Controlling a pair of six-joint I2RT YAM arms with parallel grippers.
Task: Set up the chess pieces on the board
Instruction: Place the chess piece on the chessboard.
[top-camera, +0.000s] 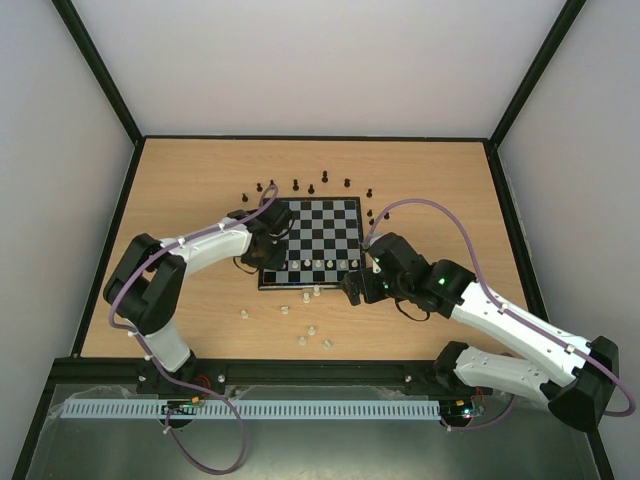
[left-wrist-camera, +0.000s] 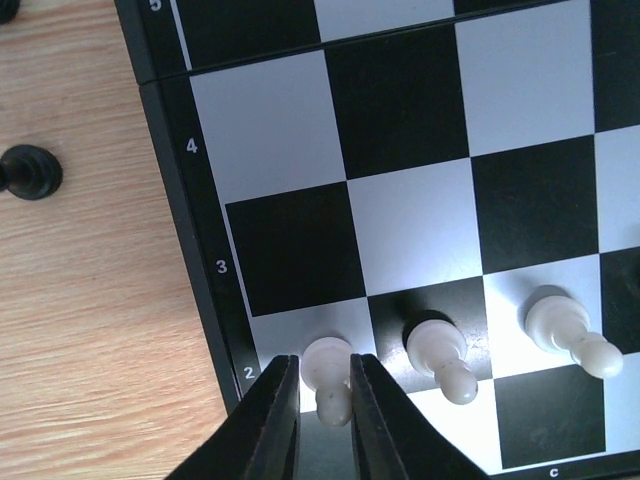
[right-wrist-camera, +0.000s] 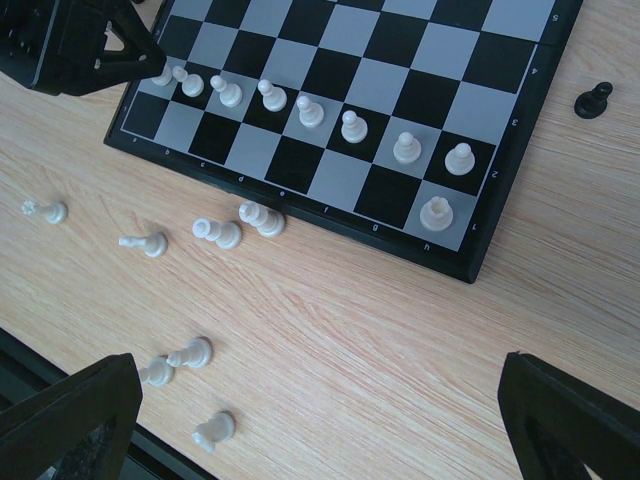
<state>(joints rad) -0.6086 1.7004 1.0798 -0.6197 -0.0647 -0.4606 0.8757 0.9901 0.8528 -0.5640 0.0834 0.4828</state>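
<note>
- Left wrist view: left gripper (left-wrist-camera: 325, 390), jaws narrow and closed on a white pawn (left-wrist-camera: 322, 358). The pawn stands on a2, at the near-left edge of the board (left-wrist-camera: 190, 200).
- Right gripper (right-wrist-camera: 315, 400) is wide open, holds nothing and hovers over the table (right-wrist-camera: 400, 330) by the board's near-right corner.
- Risk: the pawn clings to a finger on release and tips, given its tiny base and the glossy checks.
- Risk: a withdrawing finger clips the neighbour pawn (left-wrist-camera: 437, 350) just beside it, and the row could domino.
- Loose white pieces (right-wrist-camera: 215, 232) stand upright off-board and may tip if nudged. Black pieces (top-camera: 310, 188) stand beyond the far edge.
- Surface: flat, light wood-grain. Room: plain white walls (top-camera: 320, 60), black frame posts (top-camera: 100, 70).
</note>
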